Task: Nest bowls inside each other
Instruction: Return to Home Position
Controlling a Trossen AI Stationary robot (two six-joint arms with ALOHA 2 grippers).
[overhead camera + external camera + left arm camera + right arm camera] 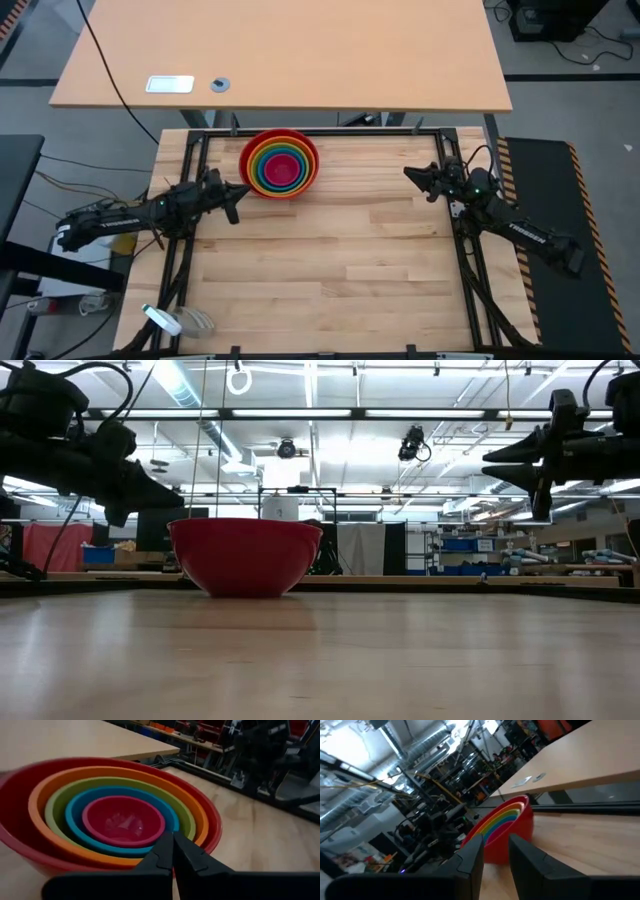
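The bowls (279, 163) sit nested as one stack at the table's far middle: red outermost (245, 555), then orange, yellow-green, blue, and magenta-pink (123, 820) innermost. The red bowl's base rests on the wooden tabletop. My left gripper (240, 192) hangs shut just left of the stack, near its rim, touching nothing; its fingertips (173, 838) meet in the left wrist view. My right gripper (411, 174) hovers at the table's far right, well clear of the bowls, its fingers (496, 845) a little apart with nothing between them.
A tan desk (280, 55) stands beyond the table's far edge. A black metal frame (330, 131) runs round the tabletop. Bare wood (330, 270) spreads across the middle and near side. A small white object (165, 320) lies at the near left corner.
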